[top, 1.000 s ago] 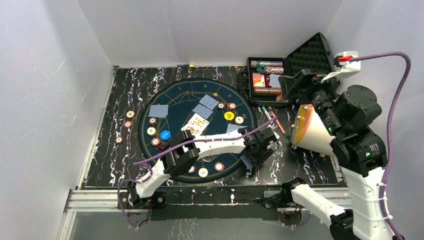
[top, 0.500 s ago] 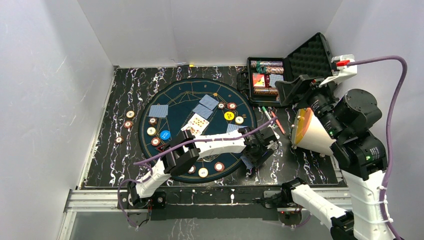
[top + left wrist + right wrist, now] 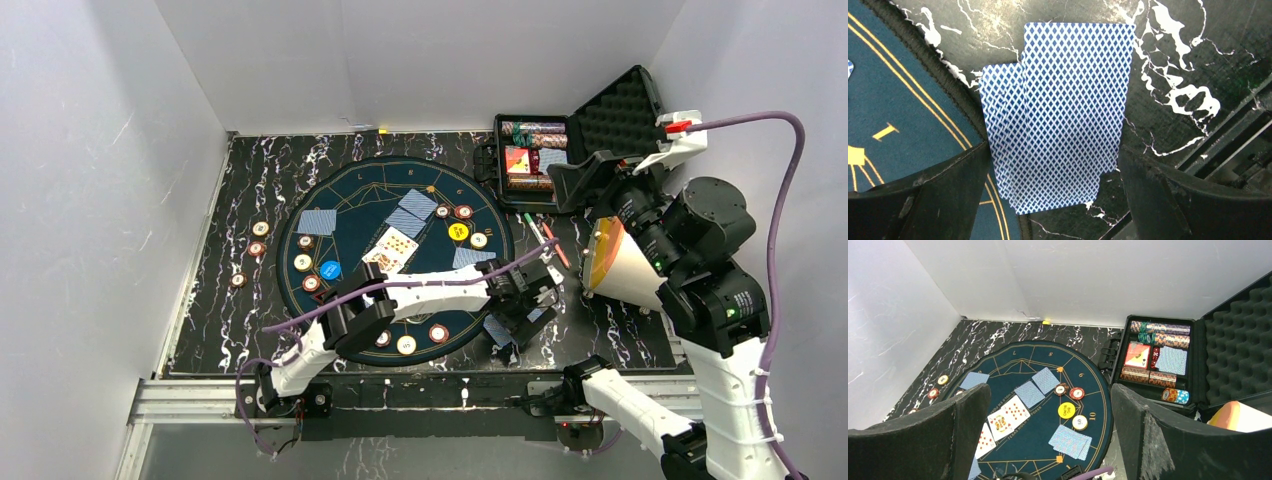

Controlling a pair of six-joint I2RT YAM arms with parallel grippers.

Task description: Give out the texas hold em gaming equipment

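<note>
On your left, poker chips [image 3: 260, 228] lie on the dark surface [image 3: 250, 170] beside the round mat [image 3: 350, 200]. Your left fingers [image 3: 933, 200] stand spread, flanking overlapped face-down cards [image 3: 1068, 115] that straddle the mat's right edge. Your right fingers [image 3: 923, 435], also spread, hang high near the open case [image 3: 530, 160].

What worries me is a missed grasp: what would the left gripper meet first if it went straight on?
Likely the overlapping blue diamond-backed playing cards, framed between the open jaws of the left gripper, straddling the edge of the round blue felt mat; distance is unclear.
</note>
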